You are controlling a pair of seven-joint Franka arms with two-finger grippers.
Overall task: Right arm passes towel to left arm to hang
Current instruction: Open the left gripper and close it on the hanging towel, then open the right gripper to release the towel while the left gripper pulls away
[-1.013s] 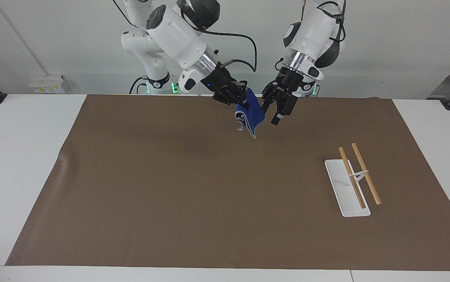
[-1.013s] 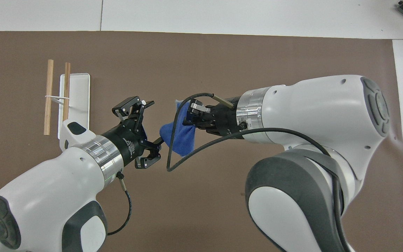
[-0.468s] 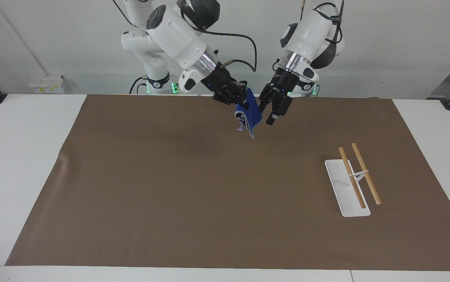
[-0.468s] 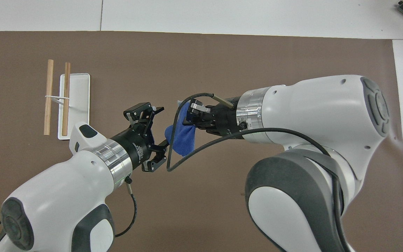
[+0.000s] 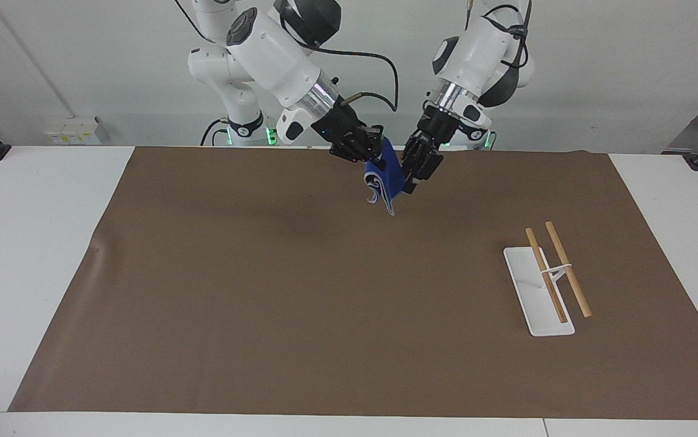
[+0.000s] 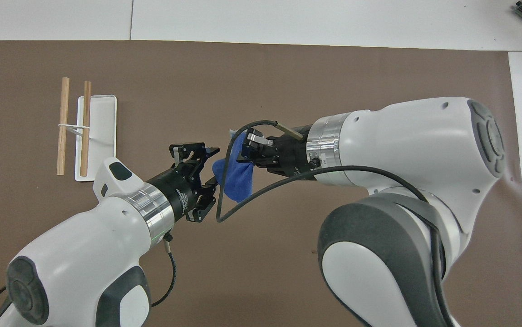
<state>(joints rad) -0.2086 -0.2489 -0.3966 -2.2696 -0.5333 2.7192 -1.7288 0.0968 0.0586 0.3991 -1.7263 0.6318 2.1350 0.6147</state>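
Two grippers meet in the air over the brown mat (image 5: 300, 291), near the robots' edge. The right gripper (image 5: 368, 152) is clenched on the blue towel's (image 5: 388, 176) top corner; the cloth hangs bunched, long axis downward. The left gripper (image 5: 413, 173) touches the towel's side, jaws partly closed around it; whether it grips, I cannot tell. The white rack (image 5: 537, 291) sits toward the left arm's end.

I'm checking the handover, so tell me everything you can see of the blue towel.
The towel is a small royal-blue cloth with pale edging, soft and bunched in folds. It hangs in the air over the brown mat, at the robots' end of the table. The right gripper is shut on its upper part. The left gripper is at the towel's edge toward the rack; whether it grips yet I cannot tell. Nothing else touches it.
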